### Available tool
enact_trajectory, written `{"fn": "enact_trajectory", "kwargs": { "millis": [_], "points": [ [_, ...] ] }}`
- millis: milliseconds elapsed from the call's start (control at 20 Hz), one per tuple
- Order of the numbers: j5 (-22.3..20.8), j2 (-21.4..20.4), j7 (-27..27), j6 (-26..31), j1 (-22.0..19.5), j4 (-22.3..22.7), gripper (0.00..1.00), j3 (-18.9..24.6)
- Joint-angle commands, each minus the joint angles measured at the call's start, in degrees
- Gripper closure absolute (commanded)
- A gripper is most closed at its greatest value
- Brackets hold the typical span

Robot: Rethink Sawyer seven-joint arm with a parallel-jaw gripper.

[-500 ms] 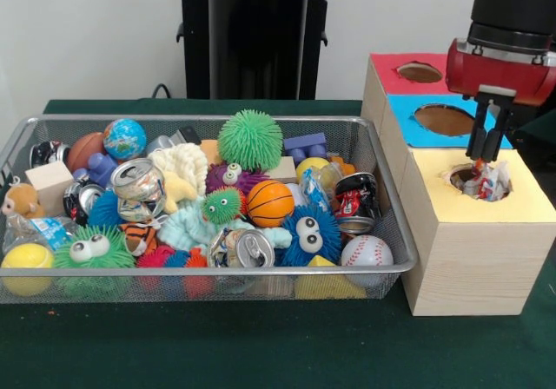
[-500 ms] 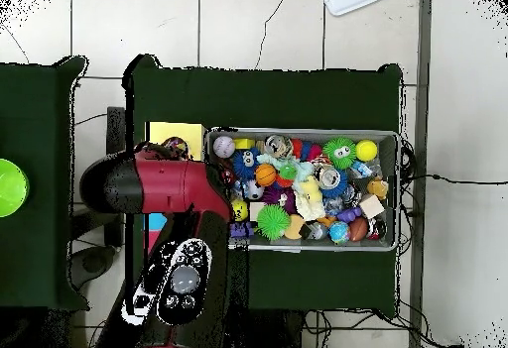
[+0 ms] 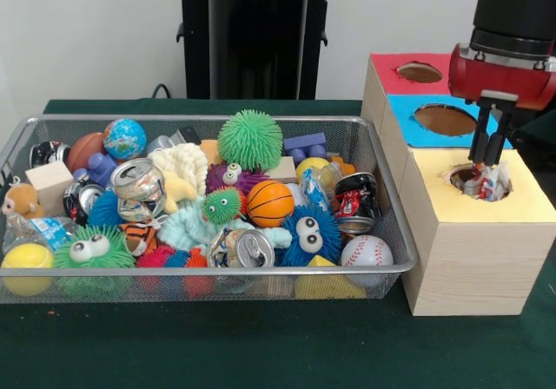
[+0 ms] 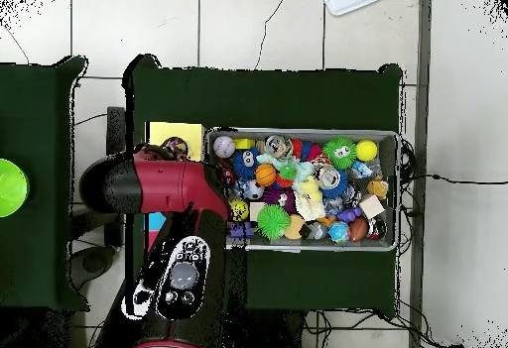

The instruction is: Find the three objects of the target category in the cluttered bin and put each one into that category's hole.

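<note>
My gripper [image 3: 487, 159] hangs over the yellow-surround hole [image 3: 459, 179] of the pale wooden box. It is shut on a white polka-dot cloth [image 3: 492, 182], which hangs from its fingertips down into the hole and is bunched at the rim. The silver wire-mesh bin [image 3: 382, 159] stands left of the box, packed with toys. I see no other dotted cloth among them. In the overhead view the red arm [image 4: 159, 187] covers the gripper. There the yellow box top [image 4: 164, 133] shows beside the bin [image 4: 303, 132].
Behind the yellow hole are a blue-surround hole [image 3: 445, 120] and a red-surround hole [image 3: 420, 72]. The bin holds a green spiky ball [image 3: 250, 140], an orange basketball [image 3: 270, 203], a baseball [image 3: 367, 251], crushed cans [image 3: 137, 181] and cream plush [image 3: 184, 165].
My gripper has hardly moved over the yellow hole. The bin's contents have not moved.
</note>
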Motion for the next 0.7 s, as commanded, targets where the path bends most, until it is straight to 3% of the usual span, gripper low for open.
{"fn": "enact_trajectory", "kwargs": {
  "millis": [50,700],
  "points": [
    [1.6,4.1,8.6,2.7,-1.4,3.1,1.00,5.9],
    [2.1,6.1,9.2,-0.3,-1.8,3.2,1.00,7.0]
  ]
}}
